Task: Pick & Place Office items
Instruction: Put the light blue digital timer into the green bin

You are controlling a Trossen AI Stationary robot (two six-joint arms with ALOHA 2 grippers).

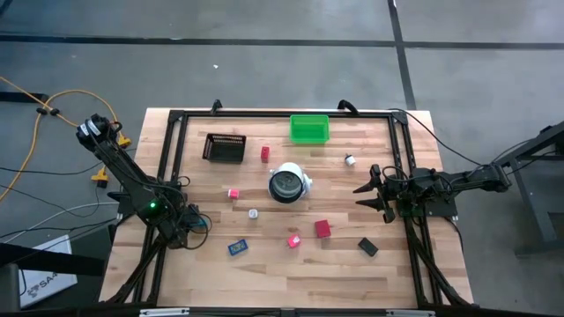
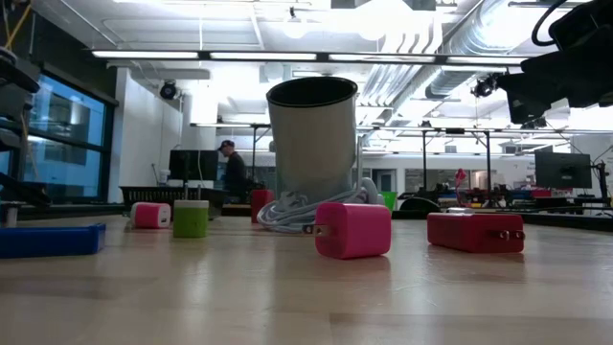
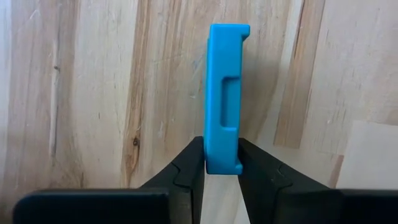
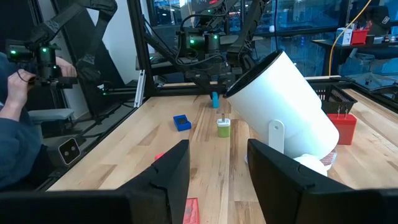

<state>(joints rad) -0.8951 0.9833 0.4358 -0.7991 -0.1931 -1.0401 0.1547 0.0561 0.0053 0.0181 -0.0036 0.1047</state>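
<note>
**Left pincer clamped on the teal piece; the bin lies far and to the right**

I have the left gripper [image 3: 221,167] closed on a teal flat rectangle [image 3: 224,96], its two dark fingers pressed against the piece's broad faces at one end. In the left wrist view the piece runs straight out ahead of the fingers, so its long axis is in line with the pincer's reach, and the wooden table [image 1: 388,273] shows beyond it. I cannot tell from these views whether it is already clear of the wood.

From above, the left gripper [image 1: 196,223] sits at the near left of the table. The green bin [image 1: 309,129] stands at the far edge, right of centre, with the black mesh tray [image 1: 224,148] far and closer to my side. I judge the carry runs away from me and rightward, passing the large white round object [image 1: 289,183] in the middle.

The right gripper [image 1: 374,187] waits at the right edge, fingers apart and holding nothing. A blue flat rectangle [image 1: 236,248] lies just right of the left pincer, a pink block [image 1: 293,240] further right.
</note>
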